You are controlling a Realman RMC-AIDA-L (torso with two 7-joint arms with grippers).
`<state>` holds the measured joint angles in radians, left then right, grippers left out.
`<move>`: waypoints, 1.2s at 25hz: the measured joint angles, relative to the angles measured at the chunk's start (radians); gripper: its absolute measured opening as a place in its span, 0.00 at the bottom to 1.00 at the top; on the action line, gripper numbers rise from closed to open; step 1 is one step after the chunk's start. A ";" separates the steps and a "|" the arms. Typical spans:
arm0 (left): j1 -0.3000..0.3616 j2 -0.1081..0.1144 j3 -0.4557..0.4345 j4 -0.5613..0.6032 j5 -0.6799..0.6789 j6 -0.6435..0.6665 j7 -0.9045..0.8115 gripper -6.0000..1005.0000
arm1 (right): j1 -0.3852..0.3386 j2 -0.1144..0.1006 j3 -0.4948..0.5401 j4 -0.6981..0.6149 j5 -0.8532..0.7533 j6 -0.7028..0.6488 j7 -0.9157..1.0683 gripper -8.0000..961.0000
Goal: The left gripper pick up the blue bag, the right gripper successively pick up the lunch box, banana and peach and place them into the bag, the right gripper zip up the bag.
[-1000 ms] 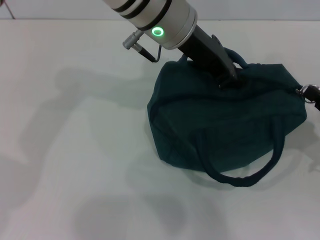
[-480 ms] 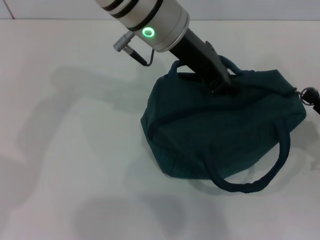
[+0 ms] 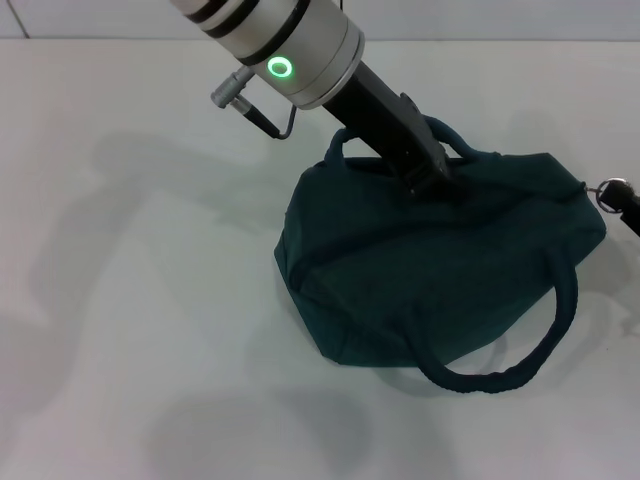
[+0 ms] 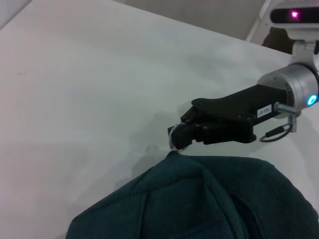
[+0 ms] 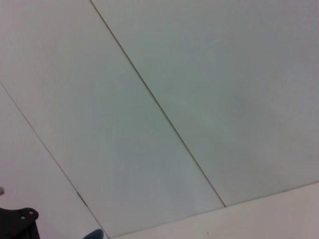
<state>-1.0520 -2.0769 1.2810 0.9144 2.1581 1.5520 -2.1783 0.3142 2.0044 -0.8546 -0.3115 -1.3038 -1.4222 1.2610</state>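
The blue bag (image 3: 430,270) lies slumped on the white table (image 3: 140,300), one handle loop hanging over its near side. My left gripper (image 3: 432,183) comes down from the upper left and is shut on the bag's top beside the far handle. At the bag's right end my right gripper (image 3: 622,196) is shut on the metal ring of the zipper pull (image 3: 607,188). The left wrist view shows that black gripper (image 4: 185,133) pinching the ring (image 4: 177,140) just above the bag's (image 4: 199,199) end. Lunch box, banana and peach are out of view.
The white table (image 4: 75,89) spreads bare to the left of and in front of the bag. The right wrist view looks at pale panels with seams, with only a dark part at its corner.
My left arm has moved left and slightly nearer, dragging the bag's top and body leftward. The right gripper stays at the bag's right end with the ring.
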 joint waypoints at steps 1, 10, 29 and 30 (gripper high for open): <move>0.000 0.000 0.000 0.000 0.000 0.003 0.000 0.10 | 0.001 0.000 -0.001 0.000 -0.003 0.002 0.000 0.03; 0.014 -0.006 -0.047 0.005 -0.006 0.010 0.020 0.11 | 0.010 0.002 0.000 0.013 -0.047 -0.010 0.000 0.03; 0.456 -0.003 -0.183 0.383 -0.324 -0.037 0.201 0.53 | -0.063 -0.020 0.279 -0.030 -0.026 -0.283 -0.148 0.38; 0.488 -0.003 -0.203 0.386 -0.356 -0.023 0.219 0.57 | -0.060 -0.032 0.280 -0.065 -0.026 -0.339 -0.137 0.40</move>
<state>-0.5644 -2.0801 1.0782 1.3002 1.8017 1.5286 -1.9588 0.2543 1.9726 -0.5748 -0.3769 -1.3300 -1.7614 1.1239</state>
